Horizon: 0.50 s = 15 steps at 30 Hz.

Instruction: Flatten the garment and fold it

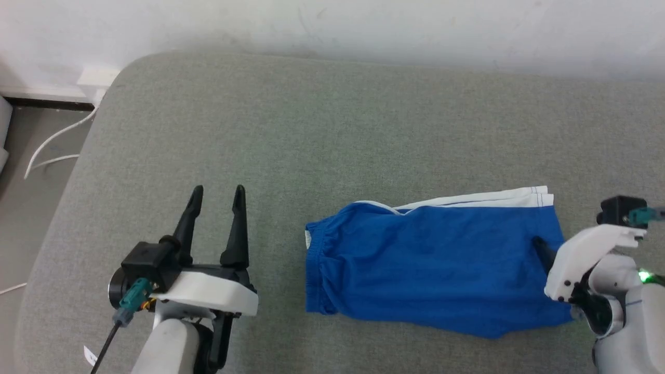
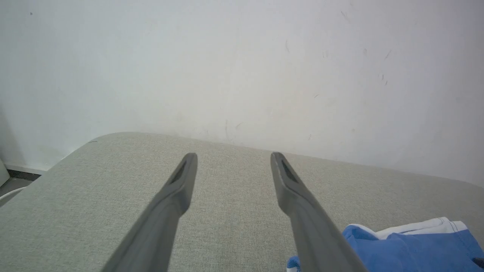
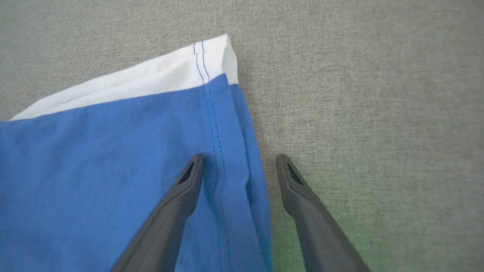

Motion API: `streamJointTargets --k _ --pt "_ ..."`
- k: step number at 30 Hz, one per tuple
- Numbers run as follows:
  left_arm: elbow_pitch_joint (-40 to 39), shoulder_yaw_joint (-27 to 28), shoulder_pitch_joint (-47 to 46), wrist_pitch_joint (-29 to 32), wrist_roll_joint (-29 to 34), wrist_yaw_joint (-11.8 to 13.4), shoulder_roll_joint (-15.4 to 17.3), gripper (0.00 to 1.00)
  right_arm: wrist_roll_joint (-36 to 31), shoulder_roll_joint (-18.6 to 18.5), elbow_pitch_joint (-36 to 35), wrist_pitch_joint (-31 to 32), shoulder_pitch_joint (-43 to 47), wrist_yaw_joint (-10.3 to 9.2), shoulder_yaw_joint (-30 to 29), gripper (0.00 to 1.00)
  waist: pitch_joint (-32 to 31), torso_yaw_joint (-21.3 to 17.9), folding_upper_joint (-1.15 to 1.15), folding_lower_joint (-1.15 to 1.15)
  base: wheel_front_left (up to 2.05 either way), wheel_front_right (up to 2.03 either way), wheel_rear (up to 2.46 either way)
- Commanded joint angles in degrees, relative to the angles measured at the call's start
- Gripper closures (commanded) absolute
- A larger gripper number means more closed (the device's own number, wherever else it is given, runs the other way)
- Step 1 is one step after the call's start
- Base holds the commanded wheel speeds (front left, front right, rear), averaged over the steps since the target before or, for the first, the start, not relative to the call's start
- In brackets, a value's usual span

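Setting: bare indoor room, type uncertain. Evidence: scuffed white wall point(image 2: 242, 75); grey fabric-covered table point(image 1: 311, 130); white cables point(image 1: 61, 131) across grey floor point(image 1: 26, 218).

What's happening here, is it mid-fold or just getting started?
The robot is working on blue shorts that lie fairly flat on a grey padded surface, with the waistband toward its left. The right gripper is open and straddles the hem edge: one finger is over the fabric and the other over bare surface, with nothing pinched yet. The left gripper is open, beside the waistband and clear of the cloth.
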Motion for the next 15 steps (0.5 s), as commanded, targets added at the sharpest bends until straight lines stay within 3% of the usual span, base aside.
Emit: streamJointTargets --k 1,2,3,4,6,7,15 --pt "-0.5 1.8 0.6 -0.3 2.0 -1.4 -1.3 0.0 1.4 0.2 1.5 3.2 -0.3 -0.05 1.3 0.0 0.1 0.0 0.0 0.0 0.0 0.0 0.0" --pt "-0.6 2.6 0.8 -0.3 2.8 -2.0 -1.8 0.0 2.3 0.2 1.7 4.4 -0.2 -0.05 1.9 0.0 0.1 0.0 0.0 0.0 0.0 0.0 0.0" --pt "-0.6 3.3 1.0 -0.3 3.5 -2.5 -2.2 0.0 3.0 0.2 1.8 5.4 0.0 -0.05 2.7 0.22 0.1 -0.1 0.0 0.0 0.0 0.0 0.0" --pt "-0.6 4.0 1.2 -0.3 4.1 -3.0 -2.6 0.0 4.0 0.2 1.6 5.8 0.1 -0.05 3.2 0.53 0.1 -0.2 0.0 0.0 0.0 0.0 0.0" --pt "-0.2 5.2 1.6 -0.3 5.2 -3.9 -3.2 0.0 5.4 0.2 1.1 5.8 0.3 -0.05 3.9 0.91 -0.1 -0.5 0.0 0.0 0.0 0.0 0.0" --pt "-0.1 5.7 1.7 -0.3 5.7 -4.3 -3.5 0.0 6.0 0.2 0.8 5.4 0.4 -0.05 4.0 1.0 -0.1 -0.6 0.0 0.0 0.0 0.0 0.0" --pt "0.6 8.3 2.5 -0.3 8.2 -6.1 -4.9 0.0 4.6 0.2 -2.4 0.4 1.7 -0.05 -0.2 1.0 -0.9 -1.4 0.0 0.0 0.0 0.0 0.0"
